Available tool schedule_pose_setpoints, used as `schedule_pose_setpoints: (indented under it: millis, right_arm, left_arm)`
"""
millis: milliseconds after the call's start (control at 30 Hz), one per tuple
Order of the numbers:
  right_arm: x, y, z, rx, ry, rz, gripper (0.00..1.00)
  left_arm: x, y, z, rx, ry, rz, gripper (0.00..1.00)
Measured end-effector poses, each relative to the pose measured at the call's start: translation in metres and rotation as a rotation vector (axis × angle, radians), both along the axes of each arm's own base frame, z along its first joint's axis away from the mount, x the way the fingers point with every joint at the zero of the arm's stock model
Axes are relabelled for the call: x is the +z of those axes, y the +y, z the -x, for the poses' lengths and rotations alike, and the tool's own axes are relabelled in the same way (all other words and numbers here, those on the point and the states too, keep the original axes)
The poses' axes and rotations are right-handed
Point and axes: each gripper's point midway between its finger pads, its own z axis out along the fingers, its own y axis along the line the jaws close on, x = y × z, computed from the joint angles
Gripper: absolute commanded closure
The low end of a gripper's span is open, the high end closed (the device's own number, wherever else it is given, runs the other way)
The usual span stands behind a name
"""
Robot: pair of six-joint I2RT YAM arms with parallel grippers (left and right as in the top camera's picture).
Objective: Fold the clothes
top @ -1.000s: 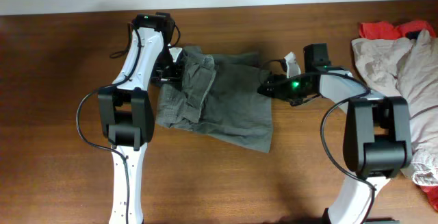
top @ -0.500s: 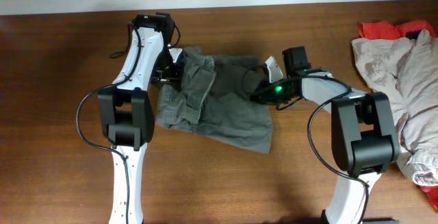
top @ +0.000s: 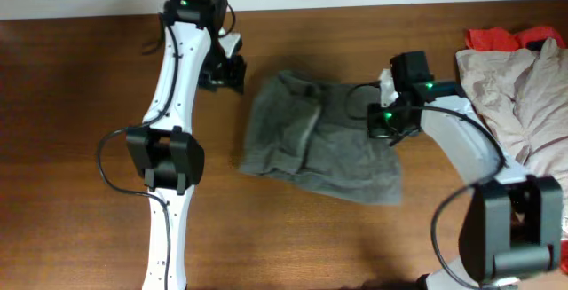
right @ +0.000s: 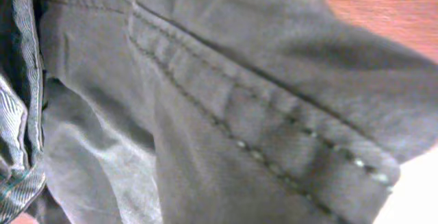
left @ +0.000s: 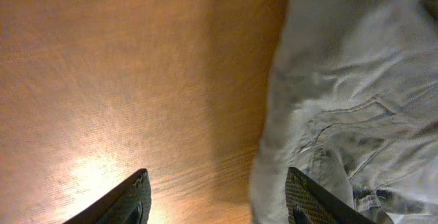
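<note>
my left gripper [top: 228,66] has let go and backed off, fingers wide over bare table [top: 71,166]. my right gripper [top: 383,120] is clamped on the shorts [top: 319,148], which have slid right to mid-table; i judge the fold is being reset.

My right end effector [top: 380,120] has clamped the shorts [top: 319,144] and dragged them rightward; my left end effector [top: 232,71] has released them and withdrawn clear.

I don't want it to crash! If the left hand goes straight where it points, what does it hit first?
Probably the bare wooden table, right beside the edge of the shorts. The left hand is open and empty, aimed down at the wood; depth is hard to judge.
</note>
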Motion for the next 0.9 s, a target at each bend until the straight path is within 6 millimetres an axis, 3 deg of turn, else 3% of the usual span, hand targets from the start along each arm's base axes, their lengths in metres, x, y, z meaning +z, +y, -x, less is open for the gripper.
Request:
schedule_pose_setpoints:
  millis: [133, 300, 467, 533, 700, 800, 900]
  right_arm:
    - [0.021, -0.023, 0.011, -0.03, 0.038, 0.131, 0.96]
    - [0.063, -0.033, 0.001, -0.066, 0.006, 0.181, 0.96]
    - [0.11, -0.015, -0.025, -0.096, -0.128, 0.144, 0.96]
    - [0.116, 0.001, -0.028, -0.09, -0.152, 0.125, 0.96]
    - [0.107, 0.054, -0.031, -0.041, -0.165, 0.084, 0.96]
    - [0.08, 0.081, -0.034, -0.026, -0.117, 0.081, 0.96]
    - [0.037, 0.102, -0.039, -0.036, -0.044, 0.091, 0.93]
  left_arm:
    - [0.019, -0.006, -0.007, -0.002, -0.057, 0.041, 0.37]
    - [0.035, -0.006, -0.008, 0.003, -0.094, 0.062, 0.37]
    - [0.078, 0.007, -0.009, 0.028, -0.189, 0.081, 0.35]
    - [0.104, 0.014, -0.007, 0.039, -0.25, 0.091, 0.36]
    - [0.137, 0.018, 0.0, 0.044, -0.32, 0.102, 0.36]
    - [0.139, 0.017, 0.001, 0.041, -0.324, 0.106, 0.36]
    - [0.139, 0.017, 0.001, 0.041, -0.323, 0.106, 0.36]
